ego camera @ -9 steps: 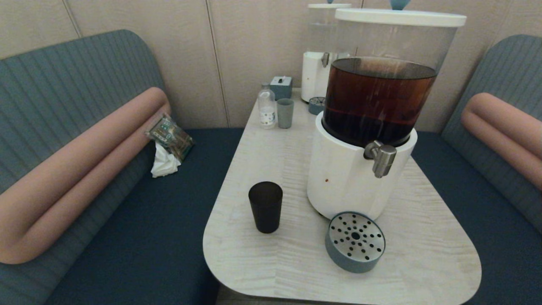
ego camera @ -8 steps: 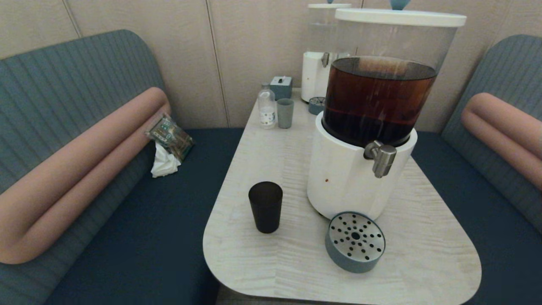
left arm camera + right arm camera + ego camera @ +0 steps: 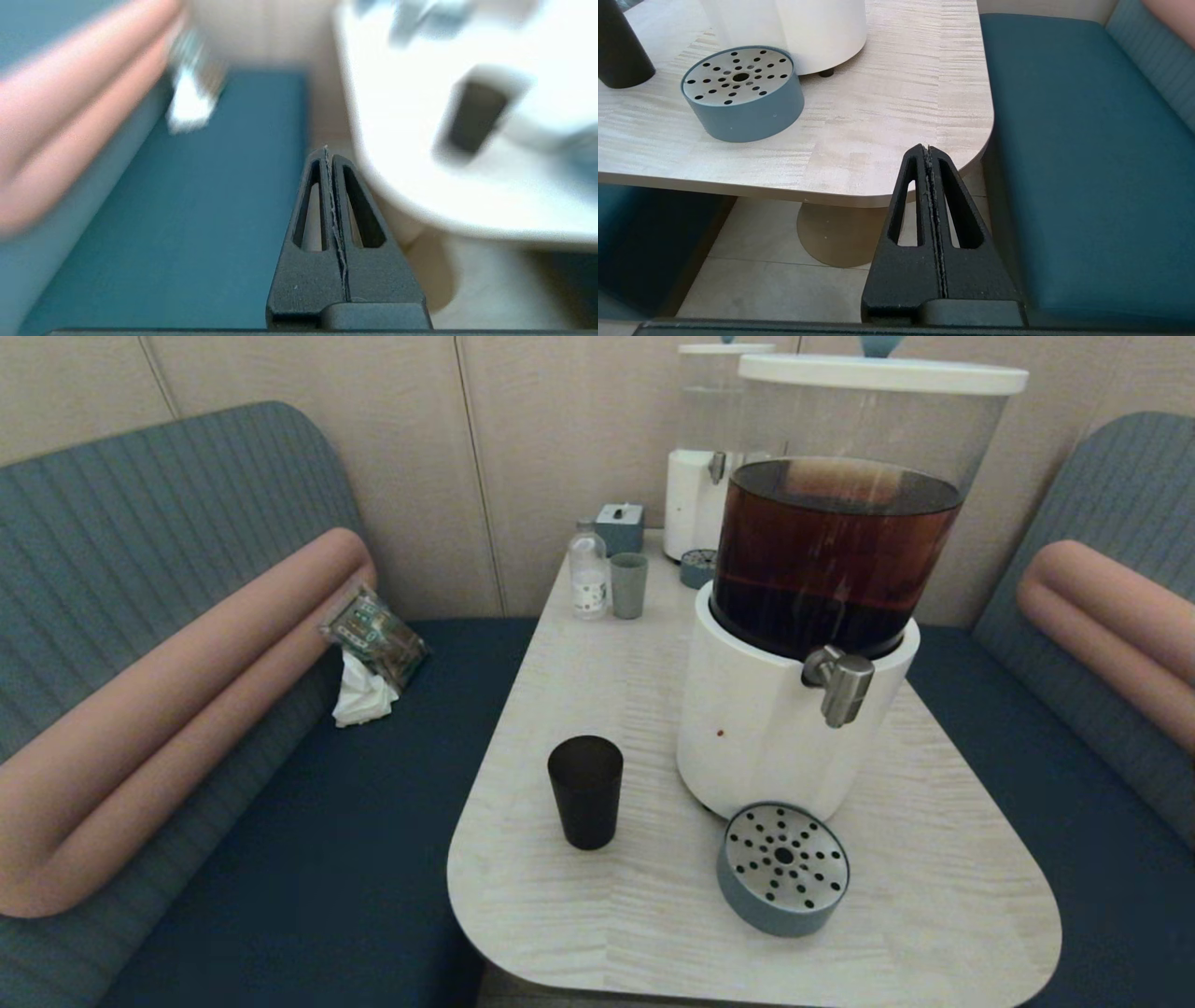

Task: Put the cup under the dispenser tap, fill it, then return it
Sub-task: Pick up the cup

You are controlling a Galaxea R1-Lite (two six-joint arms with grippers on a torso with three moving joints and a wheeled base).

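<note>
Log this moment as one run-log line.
cup: upright on table, untouched | tap: nothing beneath | left gripper: shut, empty | right gripper: shut, empty

The only change we can find in the head view is in the dark drink (image 3: 831,569) inside the big dispenser (image 3: 775,728) on the desk (image 3: 597,915), above the tap (image 3: 840,686). Its top surface (image 3: 845,483) now meets the clear tank wall a touch higher than it did half a second ago. The pale patch of reflection lying on that surface has also changed shape, spreading a little wider across the back of the pool.
</note>
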